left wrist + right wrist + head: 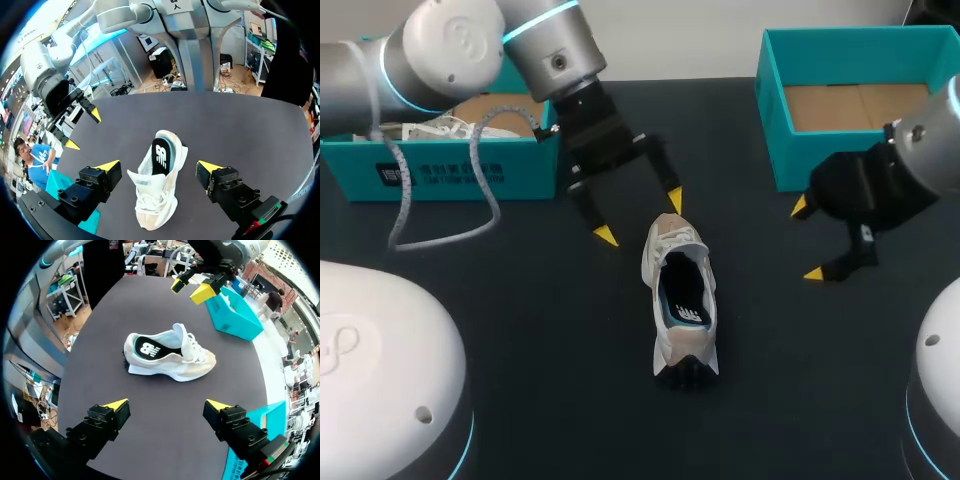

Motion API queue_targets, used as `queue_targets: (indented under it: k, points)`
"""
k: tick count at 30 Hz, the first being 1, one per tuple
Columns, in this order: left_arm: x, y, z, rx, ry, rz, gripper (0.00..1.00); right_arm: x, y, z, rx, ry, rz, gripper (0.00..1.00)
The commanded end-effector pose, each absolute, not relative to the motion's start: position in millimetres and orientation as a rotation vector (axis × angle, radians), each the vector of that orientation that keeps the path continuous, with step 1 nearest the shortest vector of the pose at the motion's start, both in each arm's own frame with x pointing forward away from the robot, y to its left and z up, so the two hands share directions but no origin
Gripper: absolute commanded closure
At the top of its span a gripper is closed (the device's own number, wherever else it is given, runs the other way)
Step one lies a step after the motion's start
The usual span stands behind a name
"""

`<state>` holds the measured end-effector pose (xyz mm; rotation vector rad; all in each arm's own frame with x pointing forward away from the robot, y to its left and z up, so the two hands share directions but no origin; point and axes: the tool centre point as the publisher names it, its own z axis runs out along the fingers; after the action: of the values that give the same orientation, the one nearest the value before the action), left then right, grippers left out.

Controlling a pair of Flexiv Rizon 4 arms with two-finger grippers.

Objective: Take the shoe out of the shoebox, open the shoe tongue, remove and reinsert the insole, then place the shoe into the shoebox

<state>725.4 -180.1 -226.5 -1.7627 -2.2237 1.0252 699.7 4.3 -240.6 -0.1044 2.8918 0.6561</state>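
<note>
Shoe [680, 300]: it stands upright on its sole in the middle of the tabletop [520, 330], outside of both boxes. The toe points away from us.
Insole [690, 312]: dark, and it lies inside the shoe's opening. As far as we see, it lies flat.
Tongue [678, 250]: white, at the toe side of the opening, under the laces.
Left pincer [640, 217]: spread and empty. It hovers just beyond the shoe's toe, a little to the left of it.
Right pincer [807, 240]: spread and empty, well apart from the shoe on its right side.
Right shoebox [770, 110]: beyond the shoe and to its right. The bottom is bare cardboard.
Left shoebox [450, 170]: beyond the shoe and to its left, with something white inside.
Step, as we judge: the shoe is out, and the tongue work comes next.
How to do it well: we should bring the right pincer to the heel to hold the shoe steady. Then the left pincer comes down over the tongue, pinches only its top edge and not the laces, and pulls toward the toe slowly, so that the shoe does not tip.
</note>
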Motion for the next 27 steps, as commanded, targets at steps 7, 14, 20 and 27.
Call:
queue_targets:
  k: [7, 14, 20, 27]
  points:
    - [725, -178, -225, -1.802, -2.165, 0.912, 0.00, 687, -33, -178, -0.078, 2.894, 0.607, 0.00]
    - [727, -182, -232, -1.901, -2.042, 0.863, 0.86, 687, -33, -178, -0.078, 2.894, 0.607, 0.00]
    - [726, -183, -242, -2.025, -1.976, 0.693, 1.00, 687, -33, -178, -0.078, 2.894, 0.607, 0.00]
    - [726, -183, -242, -2.025, -1.976, 0.693, 1.00, 687, -33, -178, -0.078, 2.894, 0.607, 0.00]
